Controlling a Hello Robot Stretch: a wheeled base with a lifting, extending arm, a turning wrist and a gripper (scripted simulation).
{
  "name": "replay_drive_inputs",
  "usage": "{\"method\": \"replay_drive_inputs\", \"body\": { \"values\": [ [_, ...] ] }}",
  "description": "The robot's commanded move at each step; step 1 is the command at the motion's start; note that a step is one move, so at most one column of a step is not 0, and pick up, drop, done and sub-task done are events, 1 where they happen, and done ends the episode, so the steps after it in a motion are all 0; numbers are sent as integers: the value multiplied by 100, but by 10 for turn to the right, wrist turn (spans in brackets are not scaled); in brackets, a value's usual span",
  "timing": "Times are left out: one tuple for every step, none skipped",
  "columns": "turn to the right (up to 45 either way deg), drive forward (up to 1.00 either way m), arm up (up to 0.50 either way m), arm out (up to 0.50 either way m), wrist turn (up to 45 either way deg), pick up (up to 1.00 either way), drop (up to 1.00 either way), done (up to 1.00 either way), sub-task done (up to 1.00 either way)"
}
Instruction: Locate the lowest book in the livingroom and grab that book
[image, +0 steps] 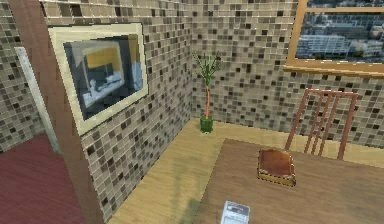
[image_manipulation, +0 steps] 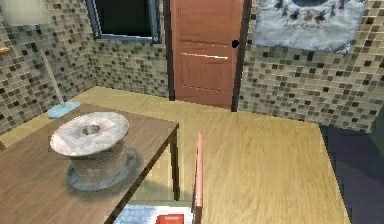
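Looking ahead, a dark red floor (image: 20, 185) lies at eight o'clock beside a brown wooden post (image: 48, 90). Next to it, a framed picture (image: 100, 72) hangs on the mosaic wall (image: 160, 110). A bare strip of wooden floor (image: 175, 170) runs between that wall and the tabletop's (image: 320, 200) left edge, towards a potted plant (image: 207, 90) in the corner at twelve o'clock.

On the tabletop, a small pale gadget (image: 235, 212) sits at six o'clock. Farther in, at four o'clock, lies a brown block (image: 277, 167) with paler sides, flat, its near face turned to six o'clock. I cannot tell whether it is the book, nor which way its long axis runs. Just behind it stands a wooden chair (image: 322, 122), under a framed window (image: 340, 35) at two o'clock.

Out to the arm's side, a floor lamp (image_manipulation: 45, 70) stands at ten o'clock near a dark window (image_manipulation: 125, 18). A round spool-like thing (image_manipulation: 92, 148) sits on the tabletop at eight o'clock. Past the table's right edge, a reddish chair back (image_manipulation: 197, 180) rises. A flat pale thing with a red patch (image_manipulation: 150, 215) lies at six o'clock; I cannot tell what it is. Wooden floor lies open up to a brown door (image_manipulation: 205, 50) at twelve o'clock, with an embroidered cloth (image_manipulation: 305, 22) hung at two o'clock.

I cannot tell the tool's state, or where it stands relative to the block.
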Motion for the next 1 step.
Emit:
{"method": "replay_drive_inputs", "body": {
  "values": [
    [0, 0, 0, 0, 450, 0, 0, 0, 0]
  ]
}}
